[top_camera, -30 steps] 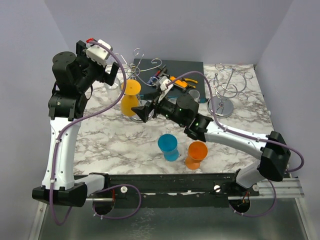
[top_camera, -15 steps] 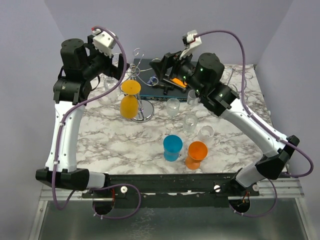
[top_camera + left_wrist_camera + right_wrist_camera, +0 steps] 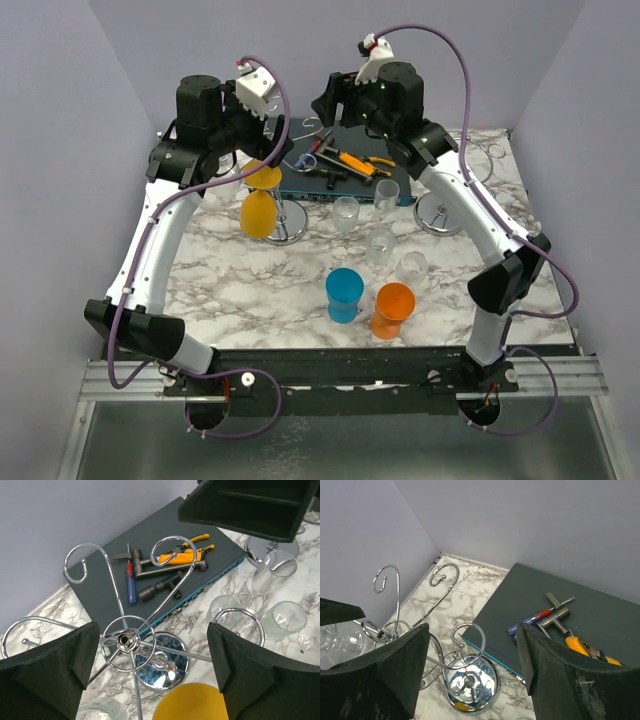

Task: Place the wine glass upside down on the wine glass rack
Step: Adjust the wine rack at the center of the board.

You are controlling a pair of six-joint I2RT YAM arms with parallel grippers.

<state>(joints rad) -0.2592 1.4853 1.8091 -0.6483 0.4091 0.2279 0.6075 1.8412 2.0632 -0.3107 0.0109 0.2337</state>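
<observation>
Top external view: the wine glass is seen hung upside down on the rack at the far left of the marble table. The glass is opaque yellow; its round foot is held uppermost in a chrome wire arm, and its bowl hangs below, just left of the rack's mirrored base. Whether the bowl touches the table cannot be told.

The left gripper is held above the rack's hub, fingers spread wide, and nothing is gripped. The right gripper is raised over the far side of the table, its fingers also apart with nothing between them.

A flat dark box is set against the far wall, right of the rack. Yellow-handled pliers, a red-and-blue screwdriver and grey metal tools are laid on its top.

Four clear glasses are stood upright right of the rack, in the middle of the table. A blue cup and an orange cup are placed side by side nearer, mouths up; no contents can be made out. A second rack is partly hidden behind the right arm at the far right.
</observation>
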